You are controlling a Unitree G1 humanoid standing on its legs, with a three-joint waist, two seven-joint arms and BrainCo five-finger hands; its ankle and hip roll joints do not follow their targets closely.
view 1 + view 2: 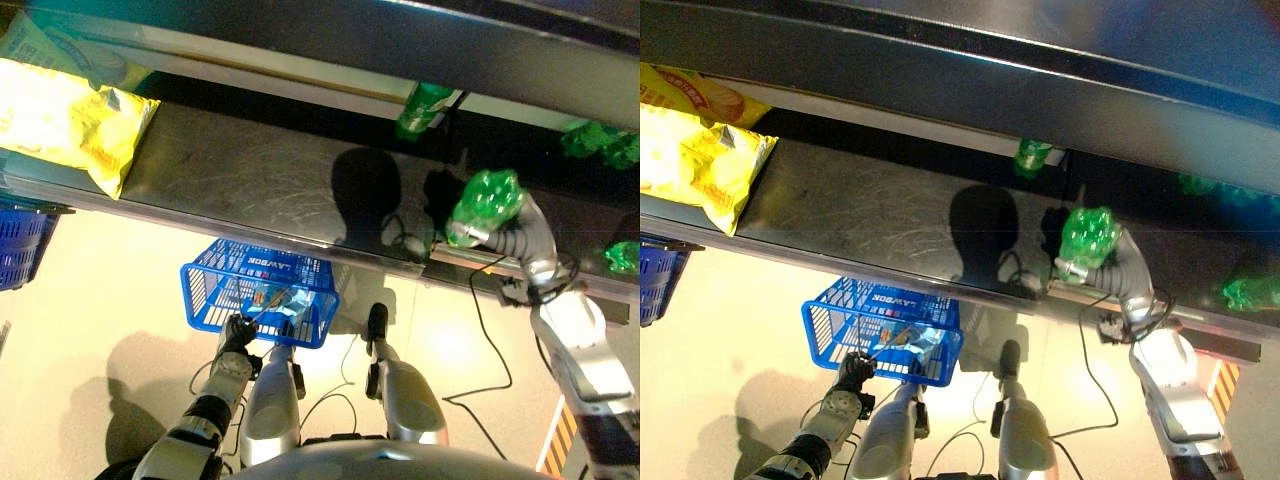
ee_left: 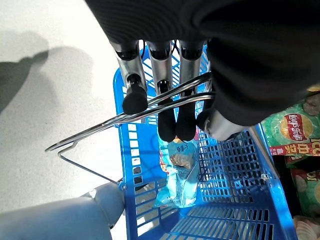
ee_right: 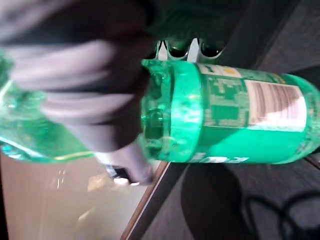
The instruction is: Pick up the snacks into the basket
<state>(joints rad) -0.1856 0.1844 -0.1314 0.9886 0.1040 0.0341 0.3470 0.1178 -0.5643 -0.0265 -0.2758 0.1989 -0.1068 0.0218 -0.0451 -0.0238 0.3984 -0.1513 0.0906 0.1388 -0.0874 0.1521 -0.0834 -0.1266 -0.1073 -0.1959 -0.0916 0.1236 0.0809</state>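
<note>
Fingers of the robot's right hand (image 3: pixel 95 100) curl round a green plastic bottle (image 3: pixel 225 117), gripping it near its ribbed base, the bottle lying on its side above the front edge of a dark metal shelf (image 1: pixel 260 180). From the head camera, the raised right arm carries the bottle (image 1: pixel 487 200) at the shelf's right part, with more green bottles (image 1: pixel 600 140) standing further back along the shelf and another (image 1: pixel 422 108) near the middle. Lower down, the left hand (image 2: pixel 165 95) is closed round the thin wire handles (image 2: pixel 150 107) of a blue plastic basket (image 1: pixel 255 290), which hangs over the pale floor (image 1: pixel 110 300) in front of the shelf. Inside the basket lies a light-blue snack packet (image 2: pixel 177 175). Yellow snack bags (image 1: pixel 65 120) rest at the shelf's left end, well apart from both hands. Green snack bags (image 2: pixel 295 130) sit on a lower level just beside the basket. A second blue basket (image 1: pixel 20 245) shows at the left, below the yellow bags.
</note>
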